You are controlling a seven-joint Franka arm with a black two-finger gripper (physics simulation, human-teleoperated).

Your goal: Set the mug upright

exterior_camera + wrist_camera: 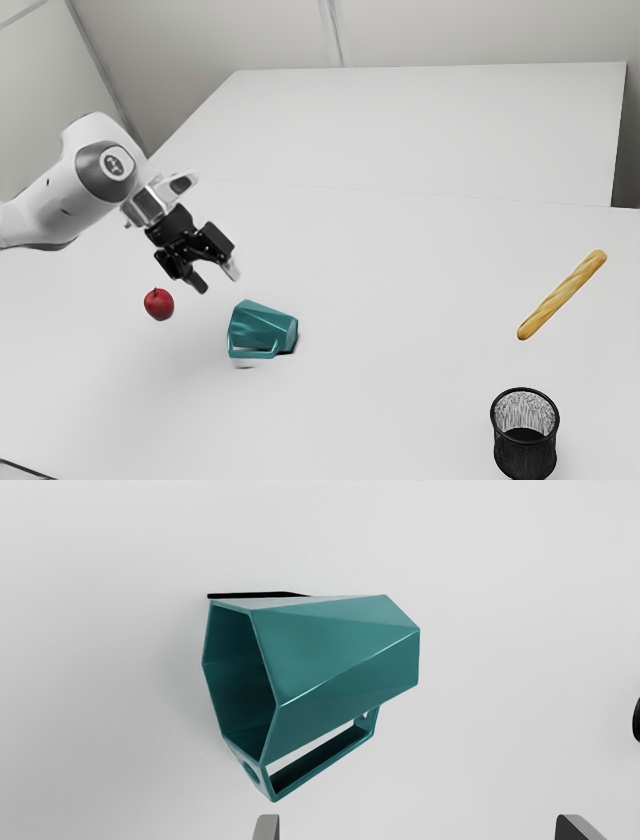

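Clearly, the black two-finger gripper [217,278] is open, its fingers standing wide apart with nothing held between them. Its tips point down toward the white tabletop [400,260], near the teal faceted mug [262,328] but apart from it, up and toward the exterior view's left. The mug lies on its side on the table, its wide mouth facing the exterior view's left and its narrower base the exterior view's right. In the wrist view it sits ahead of the fingertips and off toward one finger, and its angular handle [325,767] is the part nearest that finger. A small round red fruit [159,304] rests to the exterior view's left of the mug. Well apart, toward the exterior view's right, are a long golden twisted loaf of bread [562,295] and a black wire-mesh cup [525,455], which stands upright.
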